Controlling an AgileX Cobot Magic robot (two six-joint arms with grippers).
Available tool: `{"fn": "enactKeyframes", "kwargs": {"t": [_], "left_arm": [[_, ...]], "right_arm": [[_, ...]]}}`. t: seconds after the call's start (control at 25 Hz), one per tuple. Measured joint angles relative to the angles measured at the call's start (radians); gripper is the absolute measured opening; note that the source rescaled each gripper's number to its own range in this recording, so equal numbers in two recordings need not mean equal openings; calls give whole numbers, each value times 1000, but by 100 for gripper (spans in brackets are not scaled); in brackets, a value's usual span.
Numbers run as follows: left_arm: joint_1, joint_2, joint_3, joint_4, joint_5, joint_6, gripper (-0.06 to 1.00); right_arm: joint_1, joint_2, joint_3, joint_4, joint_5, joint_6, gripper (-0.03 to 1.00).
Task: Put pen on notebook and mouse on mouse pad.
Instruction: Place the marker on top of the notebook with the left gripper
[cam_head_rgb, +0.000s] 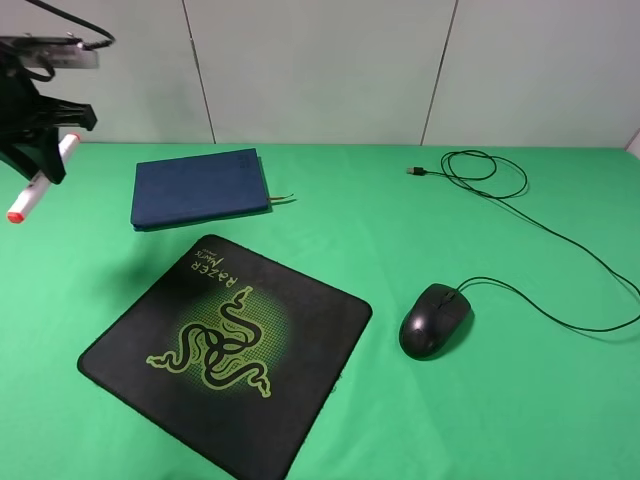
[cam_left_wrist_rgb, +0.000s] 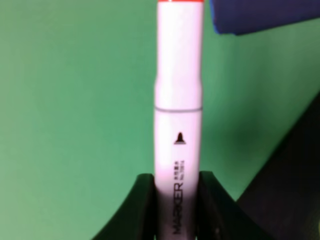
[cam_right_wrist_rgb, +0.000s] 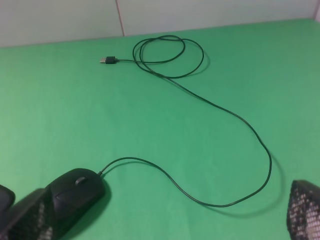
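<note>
Closest to me, the mouse pad (cam_head_rgb: 225, 355) lies cornerwise toward the front-left of the green table (cam_head_rgb: 520, 430), and its front corner reaches the very edge of the high view. The mouse (cam_head_rgb: 434, 319) sits near the pad's right corner on bare cloth, so I judge that half of the job undone. My right gripper (cam_right_wrist_rgb: 167, 215) has its fingers spread wide with nothing between them. It is aimed close by the mouse, probably to line up a grab. It lies outside the high view, so I can't judge its height.

The cable (cam_head_rgb: 560, 240) swings out to the right edge and coils back to its USB plug (cam_head_rgb: 414, 171) near the far edge. The notebook (cam_head_rgb: 198, 187) lies closed at the far left, cover bare, with its ribbon (cam_head_rgb: 282, 201) poking out toward the middle.

My left gripper (cam_left_wrist_rgb: 176, 200) is clamped on the pen (cam_head_rgb: 28, 197), held tilted in the air near the table's left edge, left of the notebook. I take that as carrying it over for the cover. The gripped part is hidden between the fingers.
</note>
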Motion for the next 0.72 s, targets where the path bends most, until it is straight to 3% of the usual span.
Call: {"fn": "enactKeyframes", "kwargs": {"t": [0.28, 0.48, 0.72], "left_arm": [[-74, 225, -272, 3, 105, 62, 0], [-125, 382, -503, 5, 109, 140, 0], [-159, 516, -671, -16, 110, 204, 0]], "right_arm": [[0, 0, 0, 0, 0, 0, 100], [0, 0, 0, 0, 0, 0, 100], [0, 0, 0, 0, 0, 0, 100]]}}
